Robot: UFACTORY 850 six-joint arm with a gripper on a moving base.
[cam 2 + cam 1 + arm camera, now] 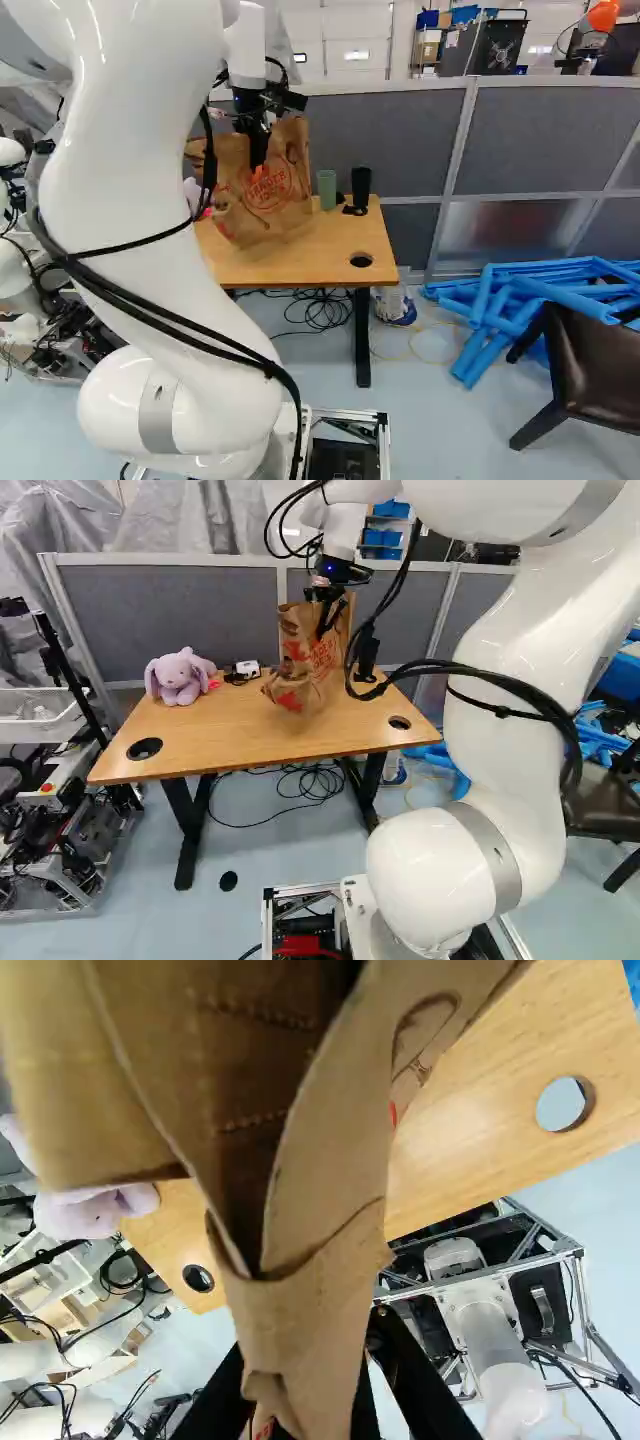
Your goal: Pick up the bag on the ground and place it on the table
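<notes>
The wooden table (pixel 215 735) carries a plush rabbit (pixel 178 680), white device (pixel 248 668), green cup (pixel 327 190) and black cup (pixel 361 186).

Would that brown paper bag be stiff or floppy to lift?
Probably floppy: the paper bag is creased, and its paper gathers where the gripper pinches it. Those thin, crumpled walls would likely dent easily if pushed.

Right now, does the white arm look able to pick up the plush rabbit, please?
Probably not: its hand is shut on the paper bag, though the plush rabbit sits uncovered on the table.

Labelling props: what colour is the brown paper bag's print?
Red; the print shows best in the left base view.
</notes>
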